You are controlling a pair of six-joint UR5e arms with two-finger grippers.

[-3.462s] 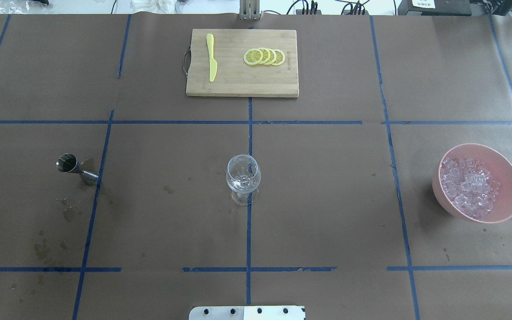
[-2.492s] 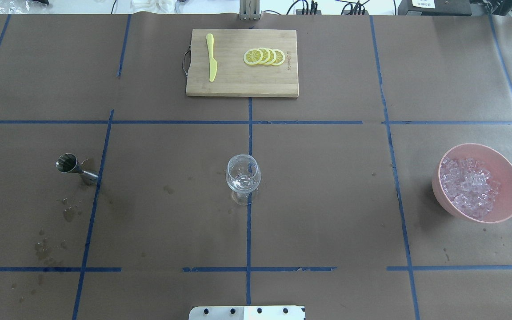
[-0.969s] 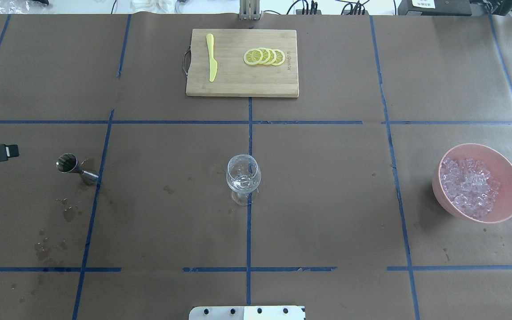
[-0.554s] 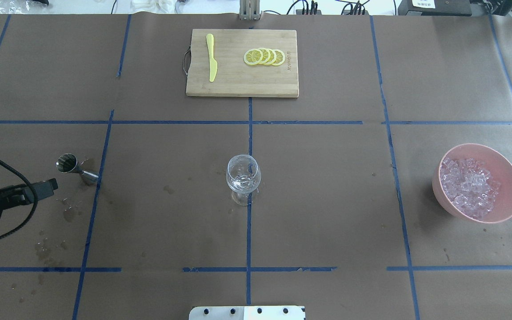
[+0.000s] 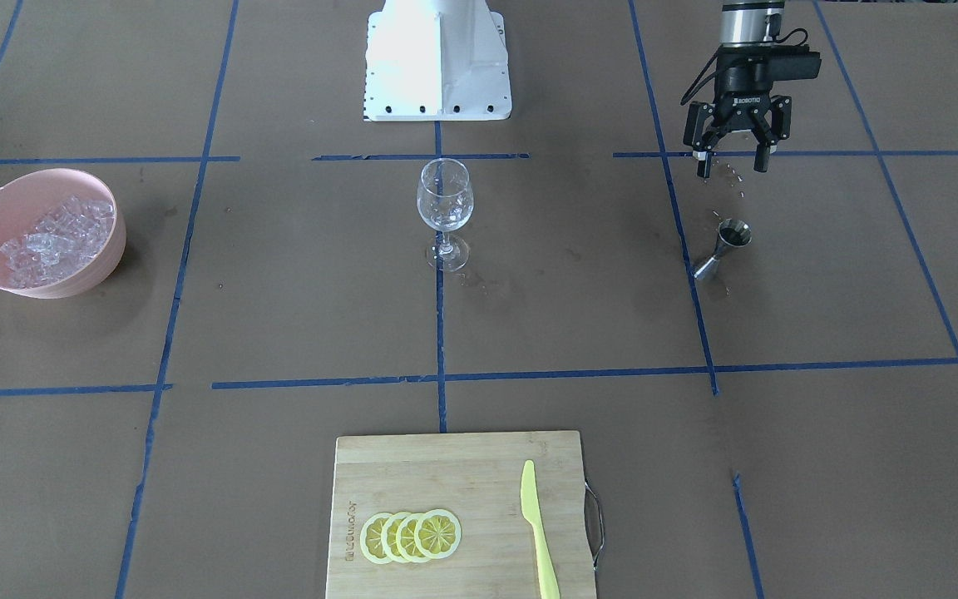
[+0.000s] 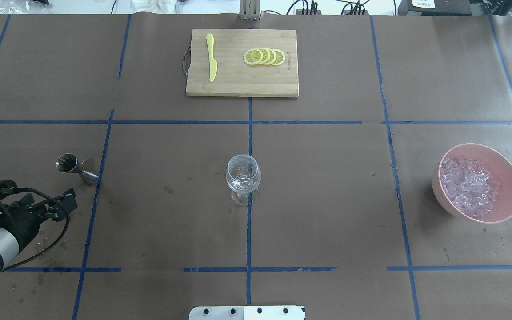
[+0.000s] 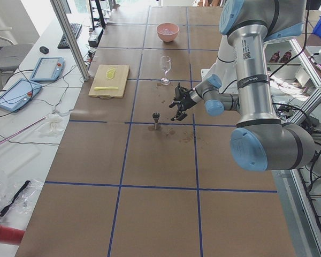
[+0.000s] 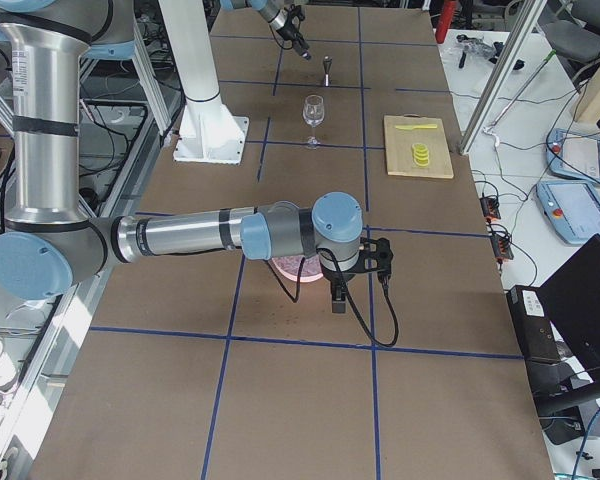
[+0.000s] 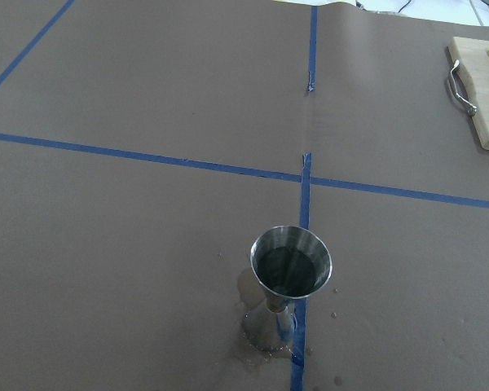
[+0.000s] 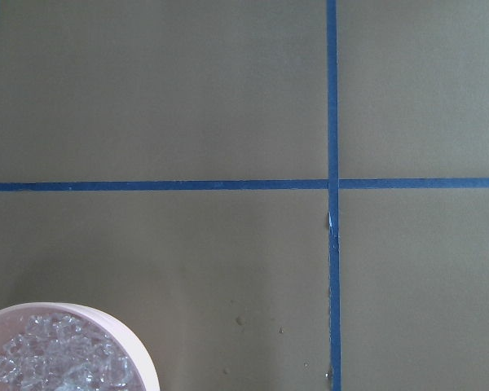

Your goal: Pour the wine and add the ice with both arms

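A steel jigger [image 5: 724,245] stands on the brown table cover, robot's left side; it also shows in the overhead view [image 6: 76,168]. The left wrist view shows dark wine [image 9: 287,270] in its cup. My left gripper [image 5: 730,164] is open and empty, in the air on the robot's side of the jigger, also in the overhead view [image 6: 31,200]. A clear wine glass [image 5: 444,204] stands at the centre [image 6: 243,178]. Ice [image 6: 469,186] fills a pink bowl [image 6: 507,171] at the right. My right gripper [image 8: 337,293] hangs over the bowl; it is open.
A wooden cutting board [image 6: 242,84] with lemon slices [image 6: 264,57] and a yellow knife [image 6: 211,58] lies at the far centre. Wet spots mark the cover around the jigger. The white pedestal [image 5: 437,58] stands at the robot's edge.
My left arm has come into the overhead view from the left edge and moved toward the near side of the jigger. Jigger, glass and bowl have not moved.
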